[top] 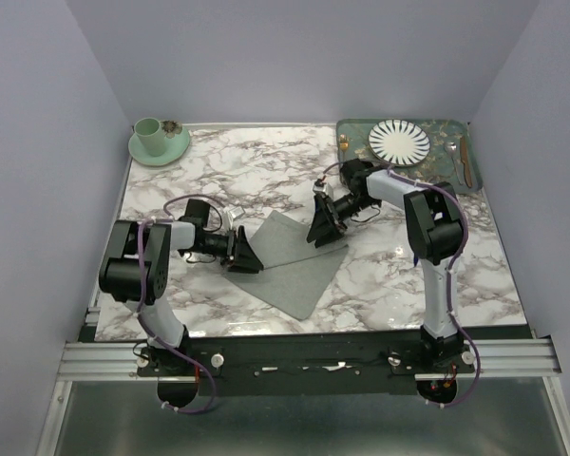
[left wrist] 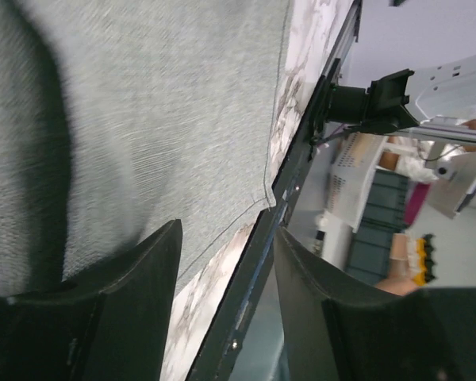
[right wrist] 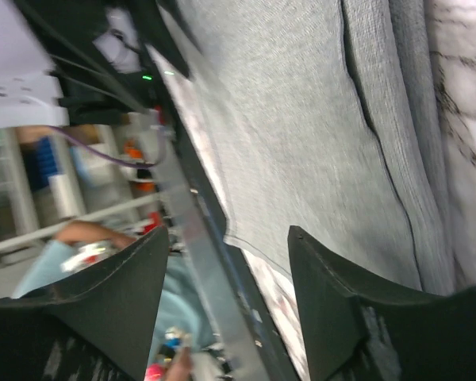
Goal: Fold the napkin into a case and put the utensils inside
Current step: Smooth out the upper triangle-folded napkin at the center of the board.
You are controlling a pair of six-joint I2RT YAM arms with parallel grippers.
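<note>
Along the near edge of a marble-look table (top: 408, 275), an aluminium rail (top: 304, 353) carries two black-and-white arms (top: 435, 223), bases side by side.

Ctr of the tabletop: the napkin (top: 299, 275), plain grey cloth, lies flat and cornerwise on the white-and-brown veined surface, one layer lapped over another.

The left gripper (left wrist: 228, 232) sits low at the cloth's left edge, jaws apart and released. Its wrist view shows one finger (left wrist: 135, 294) over the weave, w/ a napkin corner and the table's dark edge btwn the two.

The right gripper (right wrist: 228, 232) hangs at the napkin's far-right corner, likewise unclenched, grey cloth showing btwn its jaws.

Far-right corner: a green patterned tray (top: 356, 133) holds a striped plate (top: 399, 141). The utensils (top: 465, 161) lie on the tray's right strip, beside the plate and well apart from the napkin; a small gold fork (top: 343, 144) lies on the plate's other side.

Far-left corner: a mint cup (top: 150, 136) on a matching saucer (top: 166, 152).

Pale lilac walls (top: 294, 57) box the table in on three sides.

Wrist views catch a blurred room beyond, w/ shelves (right wrist: 40, 198) and dark bins (left wrist: 378, 238); any lettering there is too blurred to read.
</note>
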